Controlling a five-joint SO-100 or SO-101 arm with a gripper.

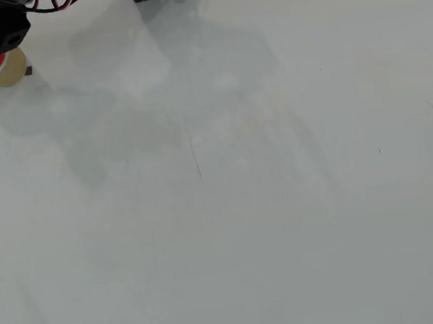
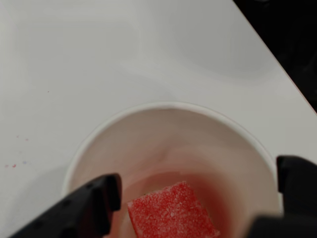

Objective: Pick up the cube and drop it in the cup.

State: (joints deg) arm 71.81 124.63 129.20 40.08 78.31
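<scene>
cup: stands on the tabletop (image 1: 245, 206) at the far upper-left corner of the overhead view (image 1: 4, 70), well apart from the bare middle
cube: lies inside the cup (image 2: 171, 210), on its bottom, in the wrist view
tool: directly above the cup's mouth (image 2: 198, 208), one finger (image 2: 89, 206) at each side

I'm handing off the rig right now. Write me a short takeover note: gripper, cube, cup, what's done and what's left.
Gripper: jaws open, hanging right over the cup's mouth, gripping nothing.
Cube: lying inside the cup, on its bottom, clear of both jaws in the wrist view.
Cup: upright at the table's far-left corner in the overhead view, mostly hidden under the arm.
Done: cube picked up and dropped in the cup.
Left: probably just lift the arm straight up, clear of the rim, and retract.
</scene>
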